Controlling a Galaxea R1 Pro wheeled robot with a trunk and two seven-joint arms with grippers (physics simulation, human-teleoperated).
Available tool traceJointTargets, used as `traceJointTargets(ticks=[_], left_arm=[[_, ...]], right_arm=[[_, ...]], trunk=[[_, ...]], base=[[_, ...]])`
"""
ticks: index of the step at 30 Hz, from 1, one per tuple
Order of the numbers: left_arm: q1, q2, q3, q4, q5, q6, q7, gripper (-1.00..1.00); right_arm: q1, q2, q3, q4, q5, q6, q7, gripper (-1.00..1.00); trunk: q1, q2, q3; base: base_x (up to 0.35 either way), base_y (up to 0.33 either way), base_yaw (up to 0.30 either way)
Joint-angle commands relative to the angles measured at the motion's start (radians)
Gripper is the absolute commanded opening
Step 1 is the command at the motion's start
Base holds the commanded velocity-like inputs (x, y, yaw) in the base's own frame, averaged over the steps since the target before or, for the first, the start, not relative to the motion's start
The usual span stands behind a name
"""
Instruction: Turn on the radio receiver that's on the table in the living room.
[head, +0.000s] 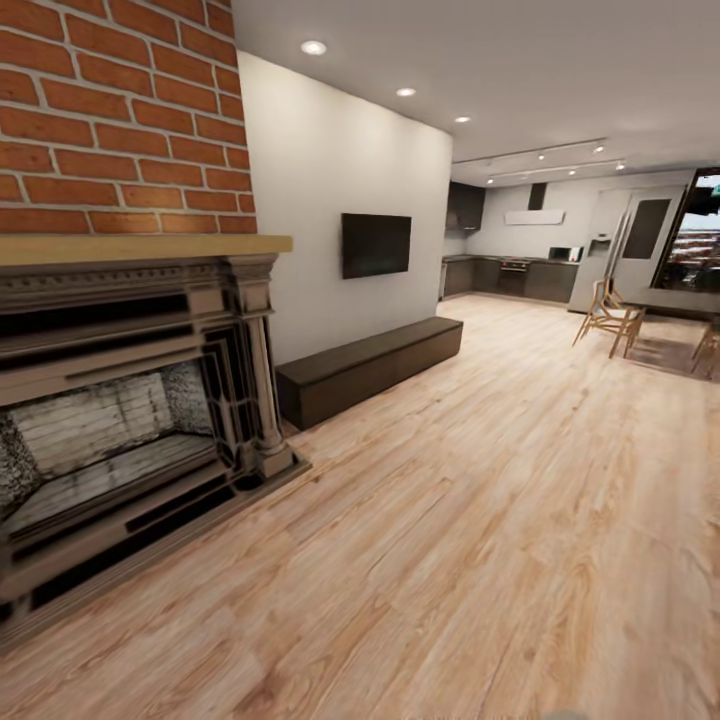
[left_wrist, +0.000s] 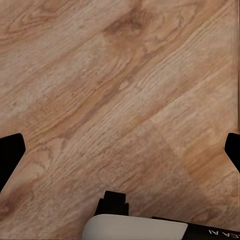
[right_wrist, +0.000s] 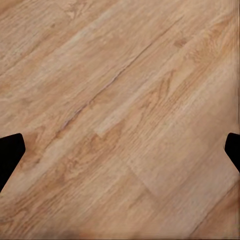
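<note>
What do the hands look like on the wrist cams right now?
Left hand: two black fingertips at the frame edges, plus a white rounded housing with a black block and partial pale lettering on a black strip. Right hand: black fingertips alike. Wood floor behind both.

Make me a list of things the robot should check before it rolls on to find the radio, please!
1. Radio found: not ok; the head view has a fireplace, a bench and a wall TV.
2. Table found: ok.
3. Wood floor ahead free to drive: ok.
4. Left gripper open with nothing in it: ok; fingers spread over floor.
5. Right gripper open with nothing in it: ok.
6. Which way the living room lies: cannot tell.
</note>
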Motion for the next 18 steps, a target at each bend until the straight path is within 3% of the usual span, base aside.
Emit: traceJointTargets(ticks=[1,18], left_arm=[[0.000,0.000,0.000,0.000,0.000,0.000,0.000,1.00],[0.000,0.002,0.000,0.000,-0.001,-0.002,0.000,1.00]], right_arm=[[0.000,0.000,0.000,0.000,0.000,0.000,0.000,1.00],[0.000,0.000,0.003,0.001,0.001,0.001,0.011,1.00]], trunk=[[0.000,0.000,0.000],[0.000,0.000,0.000]], base=[[0.000,0.000,-0.278],[0.000,0.000,-0.278]])
